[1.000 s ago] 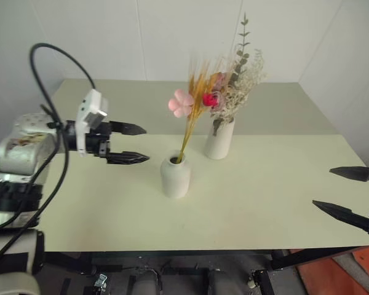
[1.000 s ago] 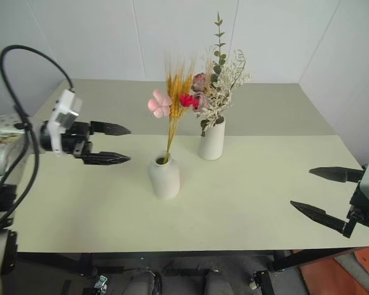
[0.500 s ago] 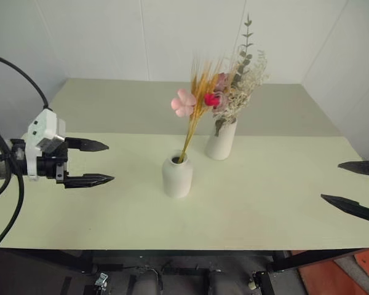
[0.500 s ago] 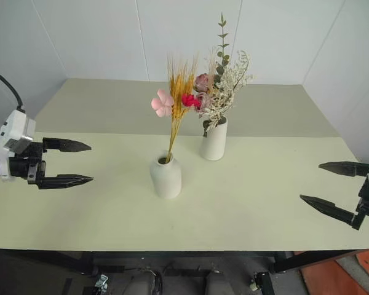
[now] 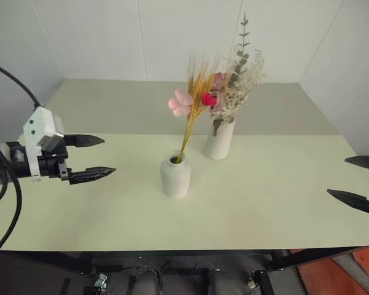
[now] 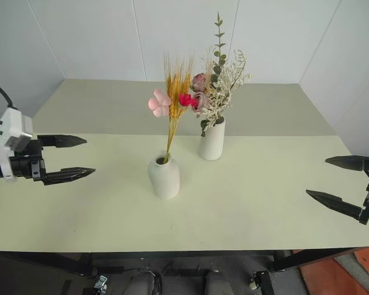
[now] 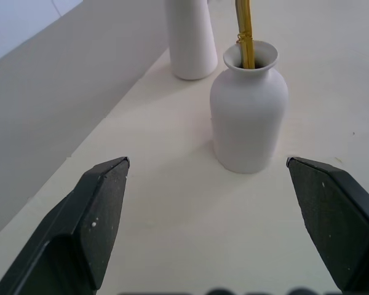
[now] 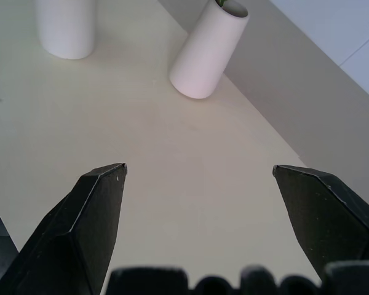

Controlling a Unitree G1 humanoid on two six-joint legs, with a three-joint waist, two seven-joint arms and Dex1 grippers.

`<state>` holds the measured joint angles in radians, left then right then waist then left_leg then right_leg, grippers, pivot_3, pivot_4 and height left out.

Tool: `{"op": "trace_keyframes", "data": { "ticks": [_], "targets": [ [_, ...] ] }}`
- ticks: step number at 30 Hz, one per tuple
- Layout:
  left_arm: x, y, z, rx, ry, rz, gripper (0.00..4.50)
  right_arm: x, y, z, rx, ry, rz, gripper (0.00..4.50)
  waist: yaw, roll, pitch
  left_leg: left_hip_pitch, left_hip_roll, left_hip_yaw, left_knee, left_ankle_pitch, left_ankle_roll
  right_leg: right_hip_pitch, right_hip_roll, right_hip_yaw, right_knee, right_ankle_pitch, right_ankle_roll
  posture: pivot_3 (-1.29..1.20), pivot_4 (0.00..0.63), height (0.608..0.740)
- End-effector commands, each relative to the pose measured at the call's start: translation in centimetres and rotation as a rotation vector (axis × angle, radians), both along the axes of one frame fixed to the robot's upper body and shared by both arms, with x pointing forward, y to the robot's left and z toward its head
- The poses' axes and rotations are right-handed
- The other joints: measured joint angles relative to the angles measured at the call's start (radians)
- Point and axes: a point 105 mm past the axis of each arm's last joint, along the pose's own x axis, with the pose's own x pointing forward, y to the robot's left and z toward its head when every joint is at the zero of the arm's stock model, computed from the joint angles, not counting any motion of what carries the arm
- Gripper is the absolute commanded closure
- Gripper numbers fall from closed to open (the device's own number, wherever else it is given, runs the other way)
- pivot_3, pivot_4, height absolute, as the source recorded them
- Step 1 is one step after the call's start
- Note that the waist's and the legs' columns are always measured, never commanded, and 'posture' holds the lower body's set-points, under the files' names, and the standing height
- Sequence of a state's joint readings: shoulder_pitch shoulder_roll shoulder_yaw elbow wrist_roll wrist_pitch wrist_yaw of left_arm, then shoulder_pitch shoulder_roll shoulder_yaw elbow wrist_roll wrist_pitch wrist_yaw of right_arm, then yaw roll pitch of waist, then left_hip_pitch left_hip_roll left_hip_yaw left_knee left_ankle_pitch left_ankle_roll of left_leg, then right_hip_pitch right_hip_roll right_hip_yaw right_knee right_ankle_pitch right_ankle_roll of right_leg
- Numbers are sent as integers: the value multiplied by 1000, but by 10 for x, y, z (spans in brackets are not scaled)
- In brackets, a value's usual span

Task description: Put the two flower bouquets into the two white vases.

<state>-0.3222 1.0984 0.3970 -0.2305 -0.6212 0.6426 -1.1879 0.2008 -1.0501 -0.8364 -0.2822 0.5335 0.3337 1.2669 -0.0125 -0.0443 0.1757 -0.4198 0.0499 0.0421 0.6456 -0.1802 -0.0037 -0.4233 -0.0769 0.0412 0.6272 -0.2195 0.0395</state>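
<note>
A slim bunch of yellow stalks with a pink and a red flower (image 5: 195, 98) stands in the short rounded white vase (image 5: 175, 176) near the table's middle. Just behind it to the right, the fuller bouquet of pink roses, cream sprigs and green leaves (image 5: 237, 80) stands in the taller white cylinder vase (image 5: 219, 139). My left gripper (image 5: 99, 155) hovers open and empty over the table's left side, pointing at the short vase (image 7: 248, 120). My right gripper (image 6: 333, 180) is open and empty at the right edge, facing both vases.
The pale green table (image 5: 264, 203) carries just the two vases, with free surface on both sides. White walls close the back and both sides. Below the front edge are a dark frame and an orange patch of floor (image 5: 332, 273).
My left arm has drawn back to the left, away from the short vase, its gripper staying open. The right gripper sits a little further right. The vases and bouquets have not moved.
</note>
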Motion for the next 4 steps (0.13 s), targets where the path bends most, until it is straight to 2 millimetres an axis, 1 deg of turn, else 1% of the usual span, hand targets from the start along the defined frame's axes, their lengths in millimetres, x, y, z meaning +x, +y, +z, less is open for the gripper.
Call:
{"op": "trace_keyframes", "data": {
  "ticks": [1,4],
  "targets": [
    [-5,-2,23,-29,-71,13,30,-3,0,9,-14,-33,0,0,0,0,0,0,0,0,0,0,0,0,0,0,0,0,0,0,150,740],
    [-5,3,23,-32,-66,41,30,0,-2,9,-11,-34,-2,0,0,0,0,1,0,0,0,0,0,0,0,0,0,0,-1,0,150,740]
  ]
}}
